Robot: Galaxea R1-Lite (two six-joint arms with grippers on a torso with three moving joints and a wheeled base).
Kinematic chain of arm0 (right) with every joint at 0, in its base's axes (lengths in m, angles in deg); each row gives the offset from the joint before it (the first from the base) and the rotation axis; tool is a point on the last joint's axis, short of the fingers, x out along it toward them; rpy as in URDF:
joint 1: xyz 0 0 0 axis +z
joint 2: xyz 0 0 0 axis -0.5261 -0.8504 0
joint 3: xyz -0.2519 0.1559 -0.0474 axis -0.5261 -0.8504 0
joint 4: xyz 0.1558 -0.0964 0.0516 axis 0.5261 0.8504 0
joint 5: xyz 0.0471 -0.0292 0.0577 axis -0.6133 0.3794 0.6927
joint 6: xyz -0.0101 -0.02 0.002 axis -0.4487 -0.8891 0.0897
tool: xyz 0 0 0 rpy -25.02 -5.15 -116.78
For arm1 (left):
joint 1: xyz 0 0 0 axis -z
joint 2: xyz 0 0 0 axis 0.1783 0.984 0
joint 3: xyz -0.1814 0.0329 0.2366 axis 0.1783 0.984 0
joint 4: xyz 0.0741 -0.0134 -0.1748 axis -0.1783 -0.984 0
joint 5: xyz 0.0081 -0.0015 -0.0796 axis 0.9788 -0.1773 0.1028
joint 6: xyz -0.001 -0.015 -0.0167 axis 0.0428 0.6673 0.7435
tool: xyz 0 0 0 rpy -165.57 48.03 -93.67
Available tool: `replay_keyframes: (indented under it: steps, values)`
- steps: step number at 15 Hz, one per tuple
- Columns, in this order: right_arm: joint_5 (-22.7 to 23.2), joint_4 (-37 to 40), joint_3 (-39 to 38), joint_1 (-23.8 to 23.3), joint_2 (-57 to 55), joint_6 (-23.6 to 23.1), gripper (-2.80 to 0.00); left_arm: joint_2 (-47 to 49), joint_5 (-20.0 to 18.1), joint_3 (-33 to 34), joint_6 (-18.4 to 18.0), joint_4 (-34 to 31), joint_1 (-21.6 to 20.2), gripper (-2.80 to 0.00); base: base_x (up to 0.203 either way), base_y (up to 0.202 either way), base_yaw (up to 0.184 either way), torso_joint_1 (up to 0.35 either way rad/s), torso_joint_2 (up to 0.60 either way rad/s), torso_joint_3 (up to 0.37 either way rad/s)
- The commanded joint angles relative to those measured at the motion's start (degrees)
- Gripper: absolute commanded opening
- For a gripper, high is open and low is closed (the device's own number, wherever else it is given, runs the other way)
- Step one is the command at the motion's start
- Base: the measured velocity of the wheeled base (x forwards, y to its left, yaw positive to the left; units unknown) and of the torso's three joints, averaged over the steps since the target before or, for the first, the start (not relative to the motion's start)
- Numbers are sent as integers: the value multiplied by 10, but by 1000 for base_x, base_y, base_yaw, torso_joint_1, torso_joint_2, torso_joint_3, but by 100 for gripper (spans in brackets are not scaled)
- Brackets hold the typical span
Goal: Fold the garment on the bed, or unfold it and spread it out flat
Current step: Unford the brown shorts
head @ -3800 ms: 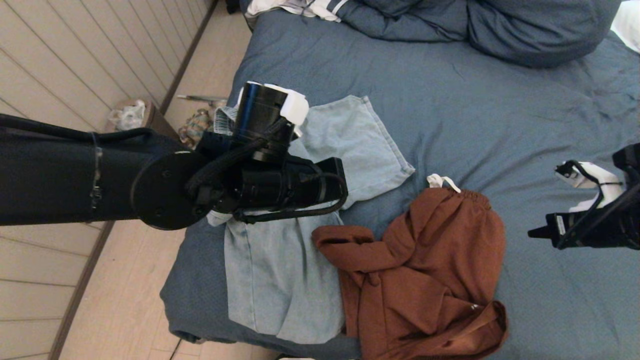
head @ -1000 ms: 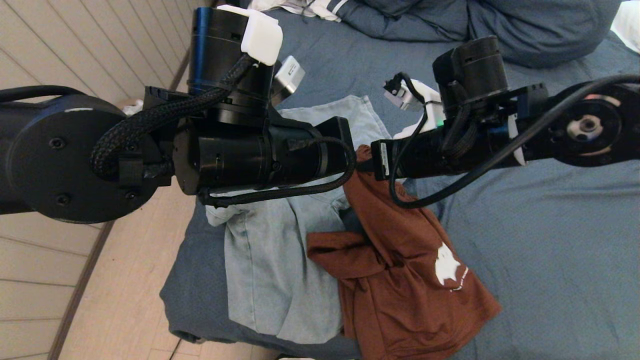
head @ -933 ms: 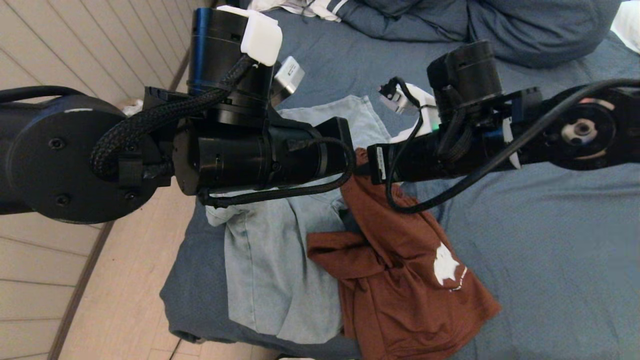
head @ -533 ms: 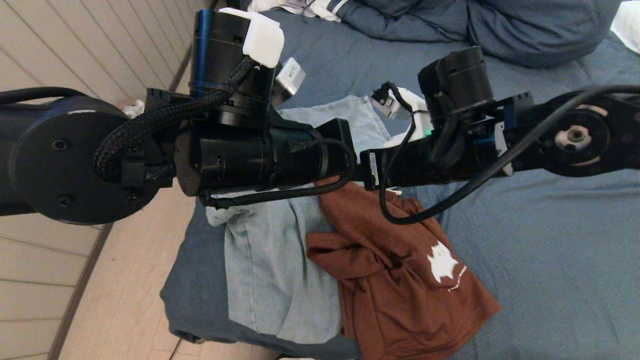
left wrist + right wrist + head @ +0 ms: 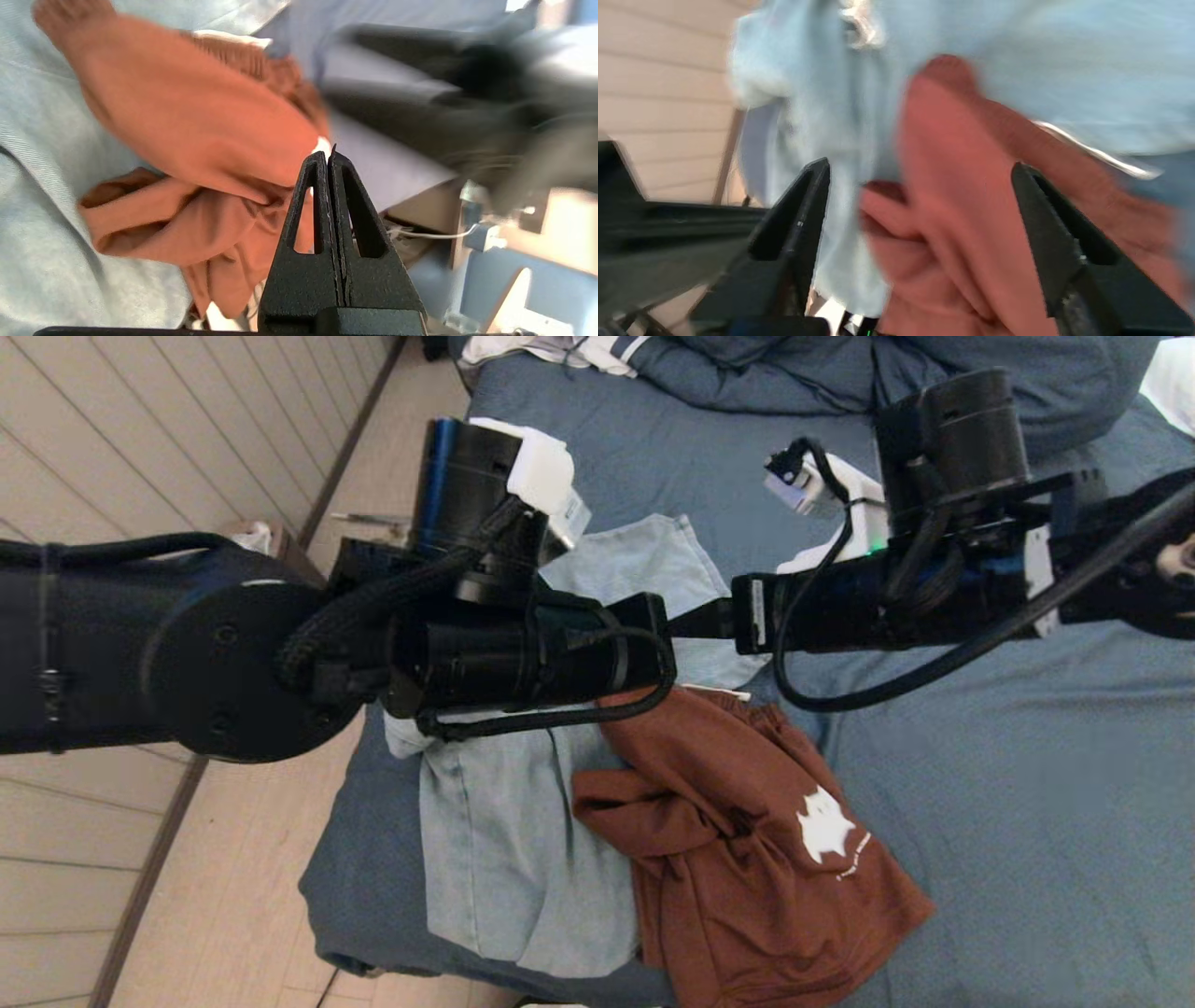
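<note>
— Which step is this?
— A re-grip, I'd say. The rust garment (image 5: 747, 859) lies crumpled near the foot of the bed (image 5: 1027, 803), partly on a pale blue garment (image 5: 523, 868).
— The grippers?
— Right gripper (image 5: 920, 196) spread wide above it, holding nothing; left gripper (image 5: 328, 161) pressed together, empty. Next comes finding an edge. No containers here.

This is a bedroom in a home. A big bed (image 5: 980, 784) with a wrinkled blue cover fills most of the room. A puffy blue duvet (image 5: 775, 378) is bunched up at the far end. Clothes lie on the bed: a rust-brown garment (image 5: 747, 840) and a light blue garment (image 5: 523, 859). More white clothes (image 5: 551, 350) sit by the duvet. The floor (image 5: 233, 915) beside the bed is pale wood, and the wall (image 5: 112, 439) has light boards. Small odds and ends (image 5: 247, 537) lie on the floor by the wall.
</note>
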Motion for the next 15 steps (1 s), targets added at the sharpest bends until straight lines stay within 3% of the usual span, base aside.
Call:
replay_keyframes:
  steps: [1,2,6,9,11,14,15]
  values:
    - [1,1,-10,-57,38,0,-26,59,-2,-9,2,1,-10,-280,0,0,0,0,0,0]
    - [1,0,-15,-79,48,1,-280,76,-3,-15,3,0,-15,-280,0,0,0,0,0,0]
    - [2,1,-24,-137,67,1,-280,106,-3,-27,5,2,-22,-280,0,0,0,0,0,0]
    - [2,-3,-53,-152,79,0,-280,144,1,-70,9,-16,-22,-280,0,0,0,0,0,0]
    - [1,-4,-64,-155,83,-1,-280,165,11,-146,26,-88,-22,-280,0,0,0,0,0,0]
    - [2,-5,-63,-154,82,-3,-280,201,26,-263,81,-231,-29,-280,0,0,0,0,0,0]
    - [2,-5,-65,-154,83,-3,-280,210,59,-267,87,-235,-30,-280,0,0,0,0,0,0]
